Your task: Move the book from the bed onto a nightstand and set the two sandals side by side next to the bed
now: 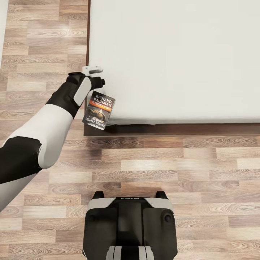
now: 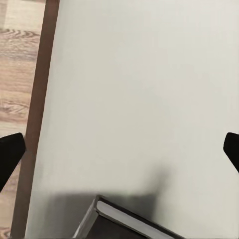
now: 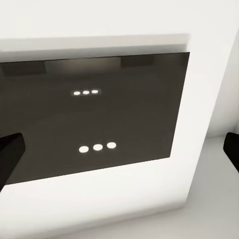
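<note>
The thin, glossy paperback book [image 1: 99, 112] lies on the near left corner of the bed [image 1: 173, 57], a smooth pale grey mattress on a dark wood frame. The left claw [image 1: 94, 76] hovers just above it, fingers [image 2: 10, 154] spread and released. The right claw's [image 3: 119, 154] fingers are spread before a dark glossy panel [image 3: 94, 114].

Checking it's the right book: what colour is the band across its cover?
Orange, on the dark cover of the book; clearest in the head view.

Book [image 1: 99, 112] at bed [image 1: 173, 57] corner
</note>
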Tool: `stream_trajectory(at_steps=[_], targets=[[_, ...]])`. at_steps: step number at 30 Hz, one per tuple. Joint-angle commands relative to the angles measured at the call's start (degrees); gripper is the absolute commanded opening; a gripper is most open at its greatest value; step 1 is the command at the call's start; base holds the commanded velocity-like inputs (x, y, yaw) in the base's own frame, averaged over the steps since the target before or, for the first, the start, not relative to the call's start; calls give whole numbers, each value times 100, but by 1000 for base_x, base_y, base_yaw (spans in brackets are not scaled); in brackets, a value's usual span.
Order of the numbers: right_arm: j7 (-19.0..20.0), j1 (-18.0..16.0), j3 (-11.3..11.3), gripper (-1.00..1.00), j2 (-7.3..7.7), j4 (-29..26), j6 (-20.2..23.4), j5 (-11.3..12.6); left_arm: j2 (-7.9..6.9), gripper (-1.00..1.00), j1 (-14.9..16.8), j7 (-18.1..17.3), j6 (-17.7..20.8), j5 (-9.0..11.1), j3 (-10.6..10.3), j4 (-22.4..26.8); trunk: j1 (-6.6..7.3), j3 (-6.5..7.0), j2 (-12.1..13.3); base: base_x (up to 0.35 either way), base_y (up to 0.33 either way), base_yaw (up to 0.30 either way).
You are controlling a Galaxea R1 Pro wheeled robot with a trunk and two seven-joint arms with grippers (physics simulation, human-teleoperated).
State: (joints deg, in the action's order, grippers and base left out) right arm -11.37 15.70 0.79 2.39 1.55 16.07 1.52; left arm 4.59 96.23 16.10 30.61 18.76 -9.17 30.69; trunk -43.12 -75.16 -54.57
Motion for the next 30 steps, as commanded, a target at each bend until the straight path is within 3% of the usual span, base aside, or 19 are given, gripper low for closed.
stream_trajectory(at_steps=[1, 9, 13, 14, 17, 18, 23, 24, 26, 27, 30], targets=[[-14, 3, 12, 100, 1, -10, 20, 15, -9, 100, 1, 88, 18, 61, -33, 12, -2, -2, -4, 0, 0, 0], [-16, 3, 33, 100, 11, -18, 19, 15, -76, 100, 28, 301, 22, 47, -34, 109, -2, -2, -4, 0, 0, 0], [-20, 3, 40, 100, 33, -21, 19, 11, -359, 100, 43, 509, 23, 33, -33, 242, -2, -2, -4, 0, 0, 0], [-20, 3, 40, 100, 33, -21, 19, 11, -359, 100, 43, 509, 23, 33, -33, 242, -2, -2, -4, 0, 0, 0], [-21, 3, 42, 100, 49, -22, 19, 9, -712, 100, 50, 636, 24, 28, -33, 297, -2, -2, -4, 0, 0, 0], [-21, 3, 42, 100, 49, -22, 19, 9, -712, 100, 50, 636, 24, 28, -33, 297, -2, -2, -4, 0, 0, 0], [-25, 3, 42, 100, 62, -29, 14, 7, -1399, 100, 61, 741, 14, -29, -38, 358, -2, -2, -4, 0, 0, 0], [-25, 3, 42, 100, 62, -29, 14, 7, -1399, 100, 61, 741, 14, -29, -38, 358, -2, -2, -4, 0, 0, 0], [-28, 0, 43, 100, 65, -33, 12, 9, -1677, 100, 62, 763, 7, -154, -39, 380, -2, -2, -4, 0, 0, 0], [-28, 0, 43, 100, 65, -33, 12, 9, -1677, 100, 62, 763, 7, -154, -39, 380, -2, -2, -4, 0, 0, 0], [-30, -8, 42, 100, 67, -37, 7, 12, -2065, 100, 56, 768, -25, -475, -42, 400, -2, -2, -4, 0, 0, 0]])
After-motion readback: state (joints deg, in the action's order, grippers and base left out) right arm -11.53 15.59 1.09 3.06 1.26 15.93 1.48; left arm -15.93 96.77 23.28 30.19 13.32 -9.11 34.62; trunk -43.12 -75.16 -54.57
